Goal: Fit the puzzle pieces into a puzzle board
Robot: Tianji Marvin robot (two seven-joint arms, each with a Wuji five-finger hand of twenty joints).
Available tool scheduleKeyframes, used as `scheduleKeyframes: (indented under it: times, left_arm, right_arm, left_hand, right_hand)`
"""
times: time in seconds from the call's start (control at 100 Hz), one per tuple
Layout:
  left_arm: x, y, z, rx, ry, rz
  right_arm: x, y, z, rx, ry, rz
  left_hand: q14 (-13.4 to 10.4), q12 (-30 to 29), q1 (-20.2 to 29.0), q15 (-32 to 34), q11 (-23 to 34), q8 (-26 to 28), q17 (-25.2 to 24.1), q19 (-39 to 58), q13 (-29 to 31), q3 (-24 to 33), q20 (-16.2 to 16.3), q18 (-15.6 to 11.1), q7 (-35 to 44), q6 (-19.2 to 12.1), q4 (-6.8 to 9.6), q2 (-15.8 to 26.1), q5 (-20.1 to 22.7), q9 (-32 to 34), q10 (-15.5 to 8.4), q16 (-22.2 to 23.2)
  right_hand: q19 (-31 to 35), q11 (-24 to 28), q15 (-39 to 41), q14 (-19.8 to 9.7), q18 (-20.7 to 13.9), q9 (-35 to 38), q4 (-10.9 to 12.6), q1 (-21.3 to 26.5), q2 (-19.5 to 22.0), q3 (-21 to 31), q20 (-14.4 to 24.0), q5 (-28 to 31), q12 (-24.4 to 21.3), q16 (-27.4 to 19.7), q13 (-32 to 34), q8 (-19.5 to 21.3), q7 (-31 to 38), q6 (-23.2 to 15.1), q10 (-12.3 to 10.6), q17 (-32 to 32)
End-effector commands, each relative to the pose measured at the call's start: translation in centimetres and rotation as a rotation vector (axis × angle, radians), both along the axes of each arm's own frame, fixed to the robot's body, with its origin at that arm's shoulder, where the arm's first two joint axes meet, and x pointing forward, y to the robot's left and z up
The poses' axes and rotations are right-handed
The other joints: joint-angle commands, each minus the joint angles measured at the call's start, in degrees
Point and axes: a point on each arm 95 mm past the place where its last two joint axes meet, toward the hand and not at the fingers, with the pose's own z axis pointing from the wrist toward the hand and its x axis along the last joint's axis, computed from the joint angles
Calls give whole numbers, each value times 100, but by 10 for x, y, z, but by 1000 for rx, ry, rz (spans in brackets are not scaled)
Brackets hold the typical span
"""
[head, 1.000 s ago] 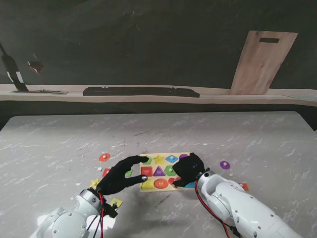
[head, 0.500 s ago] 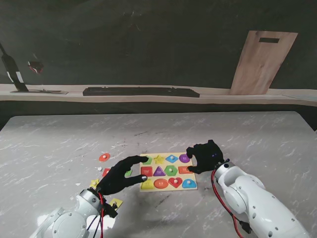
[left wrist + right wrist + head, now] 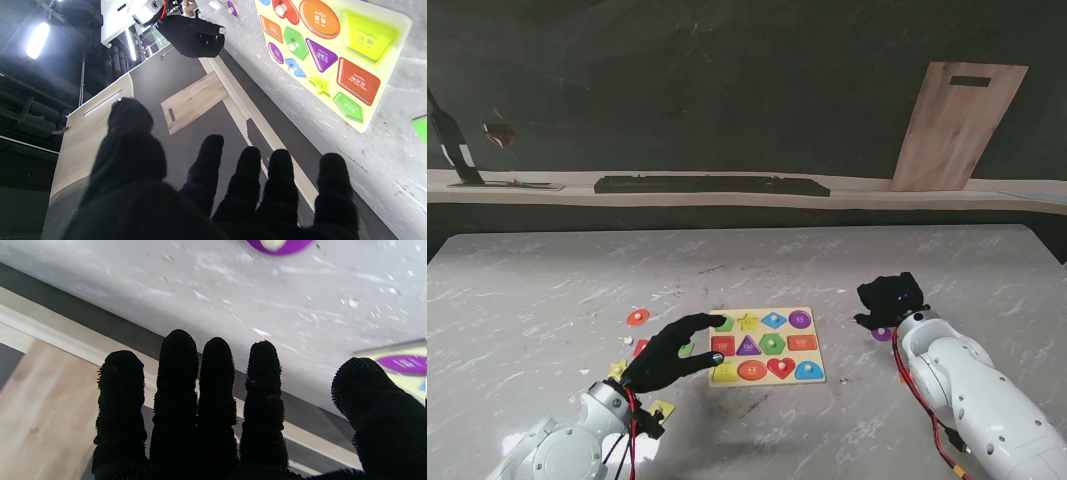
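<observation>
Hovering over the marble table (image 3: 547,280), both black-gloved hands are empty. The right hand (image 3: 889,301) hangs well to the right of the puzzle board (image 3: 818,352), fingers partly curled towards the thumb, gripping nothing; a loose purple round piece (image 3: 882,334) lies on the table just beside it, on the side nearer to me (the right wrist camera catches that same piece (image 3: 279,244) on the bare marble beyond the fingertips). The left hand (image 3: 672,352) reaches in from the board's left edge, its fingers (image 3: 332,186) spread apart and holding nothing, the index tip over the board's left column.

The yellow board lies flat near the middle of the table, its slots filled with coloured shapes: an orange oval (image 3: 752,370), a purple triangle (image 3: 748,346), a red heart (image 3: 780,366). An orange round piece (image 3: 637,317) lies on the table left of the board, well apart from it. A small yellow piece (image 3: 662,408) lies by the left wrist.
</observation>
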Motion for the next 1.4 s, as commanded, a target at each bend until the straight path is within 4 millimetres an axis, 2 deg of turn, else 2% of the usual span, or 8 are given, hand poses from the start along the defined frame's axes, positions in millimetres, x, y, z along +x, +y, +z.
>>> scheduleKeyframes:
  times: [0.0, 0.25, 0.27, 0.37, 0.4, 0.72, 1.09, 1.39]
  left_arm:
    - [0, -1, 0, -6, 6, 1]
    - [0, -2, -1, -6, 10, 2]
    - [0, -2, -1, -6, 10, 2]
    - [0, -2, -1, -5, 10, 2]
    - [0, -2, -1, -5, 11, 2]
    - [1, -3, -1, -6, 15, 4]
    - [1, -3, -2, -5, 17, 2]
    - [1, -3, -2, -6, 18, 4]
  right_arm:
    - [-3, -8, -7, -18, 26, -28]
    - [1, -15, -16, -12, 69, -101]
    - [1, -15, -17, -13, 71, -103]
    - [2, -16, -19, -21, 84, -112]
    - [2, -17, -20, -22, 89, -116]
    - [2, -19, -29, -17, 127, -152]
    - [3, -20, -36, -11, 125, -170]
    - [1, -20, -42, -7, 140, -177]
  left_hand:
    - [-138, -52, -12, -41, -16, -126, -44, -32, -65, -200, 102, -482, -49, -176, 204, 128, 90, -20, -80, 36]
    - [-135, -51, -15, -35, -13, -126, -44, -30, -62, -201, 102, -488, -47, -172, 203, 133, 92, -15, -72, 39]
    - [-135, -51, -16, -35, -12, -126, -44, -30, -62, -202, 102, -481, -47, -174, 203, 133, 93, -13, -82, 39]
    - [-133, -52, -17, -32, -14, -126, -43, -27, -59, -202, 104, -481, -46, -172, 203, 132, 91, -16, -73, 40]
    - [-130, -52, -18, -33, -12, -126, -44, -27, -62, -202, 104, -475, -45, -174, 203, 132, 96, -12, -75, 39]
    - [-134, -51, -11, -32, -11, -128, -48, -25, -65, -198, 102, -483, -48, -168, 204, 145, 98, -12, -74, 39]
    - [-137, -53, -12, -35, -14, -129, -46, -28, -69, -202, 100, -485, -51, -168, 204, 149, 96, -23, -80, 37]
    - [-139, -54, -22, -35, -15, -128, -48, -32, -65, -203, 99, -487, -50, -169, 204, 155, 95, -18, -85, 36]
  right_hand:
    - [305, 190, 205, 141, 150, 305, 242, 111, 183, -67, 175, 210, 53, 82, 173, 149, 180, -46, 101, 105]
    - [464, 228, 336, 174, 208, 465, 115, 213, 132, -43, 288, 399, 36, 144, 304, 53, 187, -88, 135, 219]
    - [467, 231, 341, 171, 204, 469, 20, 250, 101, -6, 311, 378, 30, 151, 315, -81, 234, -103, 135, 228]
    - [475, 233, 344, 155, 190, 481, -39, 385, -63, 79, 325, 326, 26, 153, 331, -213, 261, -163, 117, 260]
    - [473, 233, 343, 155, 187, 481, -144, 408, -99, 159, 331, 313, 24, 155, 331, -363, 354, -171, 116, 262]
    - [518, 229, 378, 184, 234, 656, -277, 552, -265, 304, 363, 474, 5, 170, 448, -588, 536, -296, 99, 344]
    - [526, 214, 370, 158, 216, 723, -393, 708, -235, 340, 375, 488, -13, 173, 488, -718, 681, -485, 43, 380]
    - [536, 206, 379, 144, 172, 863, -508, 1187, -360, 617, 365, 515, -37, 174, 574, -976, 1034, -742, -17, 452]
